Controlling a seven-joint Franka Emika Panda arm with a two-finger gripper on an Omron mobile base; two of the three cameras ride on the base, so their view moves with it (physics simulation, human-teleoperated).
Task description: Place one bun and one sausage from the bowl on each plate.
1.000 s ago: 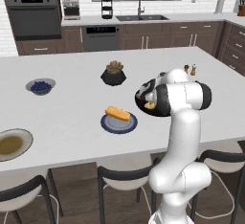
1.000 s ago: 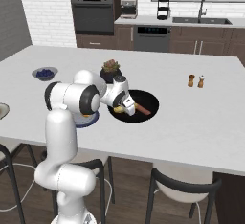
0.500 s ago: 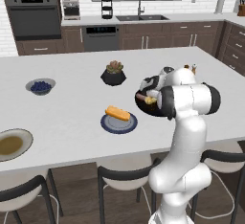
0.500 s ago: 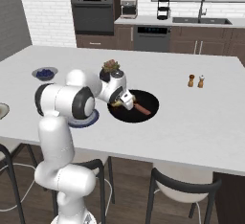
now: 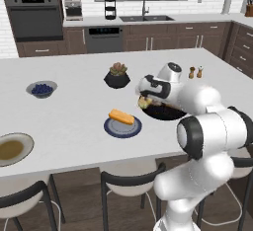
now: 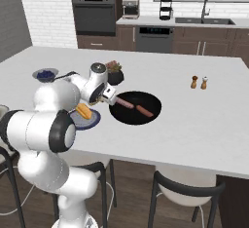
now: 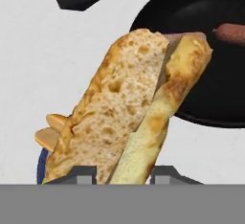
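My gripper [image 7: 124, 175] is shut on a split, toasted bun [image 7: 129, 113], which stands up between the two fingertips [image 7: 83, 174]. In the base views the gripper [image 6: 104, 99] hangs just above the counter at the left rim of the wide black bowl [image 6: 135, 119]. Two sausages [image 6: 125, 104] [image 6: 144, 110] lie in that bowl [image 5: 168, 114]. To the left is a blue plate [image 6: 92, 121] with another bun [image 6: 83, 111] on it. A second, tan plate [image 5: 12, 148] sits at the counter's far left.
A small black plant pot [image 5: 117, 76] stands behind the bowl. A little bowl of berries [image 5: 41, 89] sits further left. Salt and pepper shakers [image 6: 199, 82] stand to the right. Stools line the counter's near edge.
The gripper has carried the bun left, from over the middle of the bowl to its left rim, nearer the blue plate. The arm has swung with it.
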